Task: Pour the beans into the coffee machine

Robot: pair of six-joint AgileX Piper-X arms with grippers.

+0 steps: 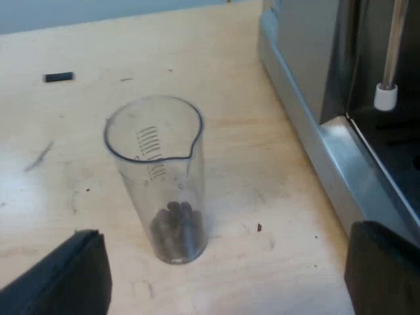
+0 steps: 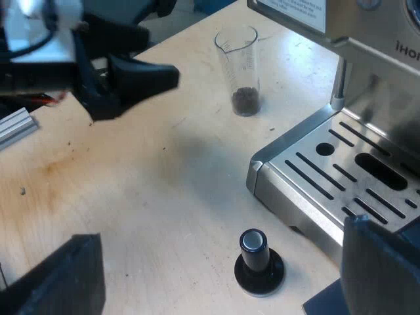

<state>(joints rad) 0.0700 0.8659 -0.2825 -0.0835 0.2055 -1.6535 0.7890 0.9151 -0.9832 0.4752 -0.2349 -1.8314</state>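
Note:
A clear measuring glass point(image 1: 157, 172) stands upright on the wooden table with a small heap of coffee beans point(image 1: 176, 223) at its bottom. My left gripper point(image 1: 226, 269) is open and hovers just short of the glass, one finger on each side, not touching it. The right wrist view has the same glass point(image 2: 239, 62) standing beside the espresso machine point(image 2: 341, 164), with the left gripper point(image 2: 134, 82) a short way off it. My right gripper point(image 2: 220, 282) is open and holds nothing, above the table near the tamper.
The espresso machine's metal base point(image 1: 308, 125) and steam wand point(image 1: 387, 92) stand close beside the glass. A tamper with a metal handle point(image 2: 258, 262) rests on the table by the drip tray. A small dark piece point(image 1: 59, 77) lies farther off.

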